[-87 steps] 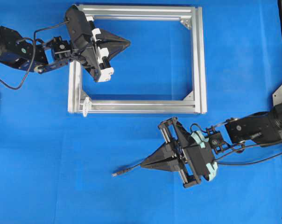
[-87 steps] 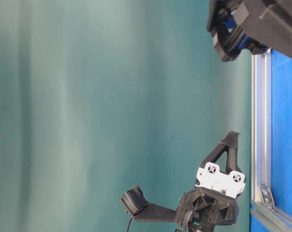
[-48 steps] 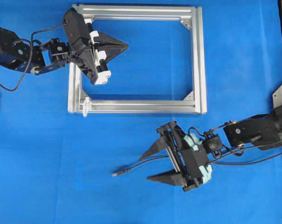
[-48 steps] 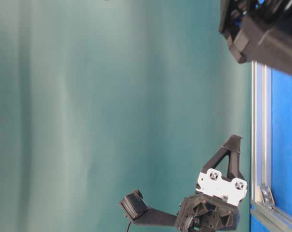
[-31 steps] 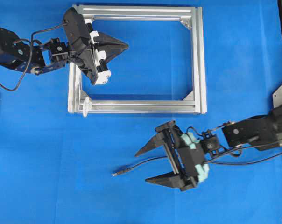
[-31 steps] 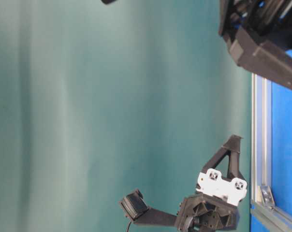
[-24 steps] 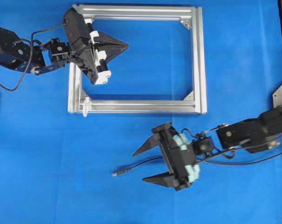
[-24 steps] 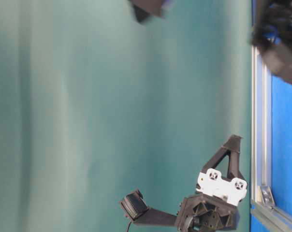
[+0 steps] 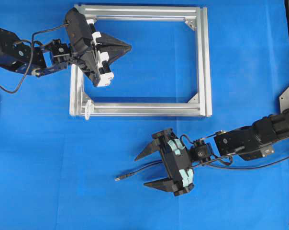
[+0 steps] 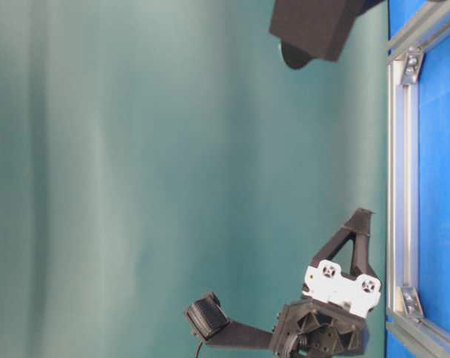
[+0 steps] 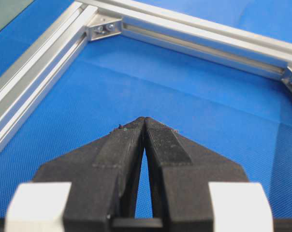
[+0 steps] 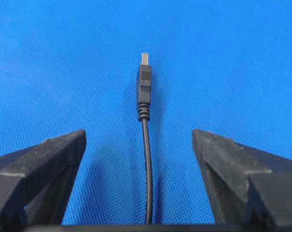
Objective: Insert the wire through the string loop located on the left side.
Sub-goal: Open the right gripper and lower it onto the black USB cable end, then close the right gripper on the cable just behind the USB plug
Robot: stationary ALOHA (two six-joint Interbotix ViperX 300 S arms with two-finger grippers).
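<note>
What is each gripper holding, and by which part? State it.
Nothing is held. The right gripper stands open, its fingers either side of the thin black wire on the blue cloth, not touching it. The left gripper is shut on nothing.

You've got a blue cloth-covered table [image 9: 49, 158]. On it: silver alu frame [image 9: 204, 62] w/ tiny whitish string loop [image 9: 88, 108] at its lower-left corner, and the wire [image 9: 139, 171], plug end pointing left, well below the frame.
</note>
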